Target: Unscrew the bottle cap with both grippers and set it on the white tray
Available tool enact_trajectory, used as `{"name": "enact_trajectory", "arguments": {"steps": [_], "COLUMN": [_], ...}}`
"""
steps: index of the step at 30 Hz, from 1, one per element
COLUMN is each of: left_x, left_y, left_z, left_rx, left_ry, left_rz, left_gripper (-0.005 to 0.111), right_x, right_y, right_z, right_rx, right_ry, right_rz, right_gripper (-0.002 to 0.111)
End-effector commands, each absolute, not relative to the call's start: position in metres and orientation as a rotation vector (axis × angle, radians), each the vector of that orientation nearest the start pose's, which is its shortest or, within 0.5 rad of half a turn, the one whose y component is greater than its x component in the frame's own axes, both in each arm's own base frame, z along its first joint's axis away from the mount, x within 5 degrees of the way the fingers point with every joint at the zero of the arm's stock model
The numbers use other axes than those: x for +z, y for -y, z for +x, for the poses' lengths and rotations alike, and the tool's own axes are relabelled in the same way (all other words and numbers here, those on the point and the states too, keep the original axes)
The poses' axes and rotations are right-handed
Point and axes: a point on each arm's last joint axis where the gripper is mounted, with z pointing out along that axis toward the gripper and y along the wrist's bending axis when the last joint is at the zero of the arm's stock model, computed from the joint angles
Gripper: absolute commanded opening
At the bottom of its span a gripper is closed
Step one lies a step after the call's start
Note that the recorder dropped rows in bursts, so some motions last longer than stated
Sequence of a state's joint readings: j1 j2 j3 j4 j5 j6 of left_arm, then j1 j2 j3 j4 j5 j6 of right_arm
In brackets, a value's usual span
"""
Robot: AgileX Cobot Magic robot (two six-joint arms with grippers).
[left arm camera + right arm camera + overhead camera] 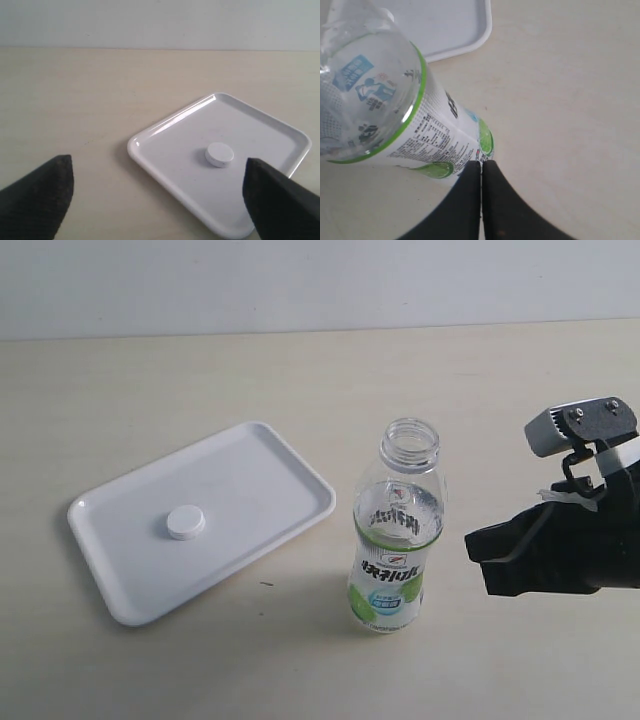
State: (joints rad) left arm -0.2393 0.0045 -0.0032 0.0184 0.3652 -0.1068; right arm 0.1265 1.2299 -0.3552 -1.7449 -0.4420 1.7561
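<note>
Cap (pixel 186 523) on tray (pixel 250 475), bottle (pixel 393 550) open: task looks done. My L tool (pixel 159 167) spread, R tool (pixel 481 167) pressed together; both empty.

Bright, even, diffuse light throughout. Faint soft shadow at the base of the small clear green-labelled plastic bottle (pixel 395 540). Thin glare streak along the rim of the flat white plastic tray (pixel 172 120). Slightly soft focus overall.
</note>
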Motion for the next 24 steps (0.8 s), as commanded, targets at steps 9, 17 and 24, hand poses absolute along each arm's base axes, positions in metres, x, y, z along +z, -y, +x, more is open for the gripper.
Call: {"name": "enact_trajectory", "arguments": {"steps": [9,17,24], "left_x": [0.181,0.181,0.181], "left_y": [0.012,0.012,0.012], "left_z": [0.052,0.052,0.052], "left_rx": [-0.221,-0.221,-0.221], "left_ry": [-1.842,-1.842,-1.842], "left_rz": [0.132,0.132,0.132], "left_gripper": [0.087,0.087,0.087], "right_x": [0.245,0.31,0.322], "right_y": [-0.024,-0.005,-0.003], "right_z": [0.162,0.083,0.05], "right_rx": [0.144,0.036,0.036], "right_ry": [-1.984,-1.465,-1.293], "right_rz": [-0.178,-0.055,-0.051], "right_gripper": [0.002,0.002,0.002]}}
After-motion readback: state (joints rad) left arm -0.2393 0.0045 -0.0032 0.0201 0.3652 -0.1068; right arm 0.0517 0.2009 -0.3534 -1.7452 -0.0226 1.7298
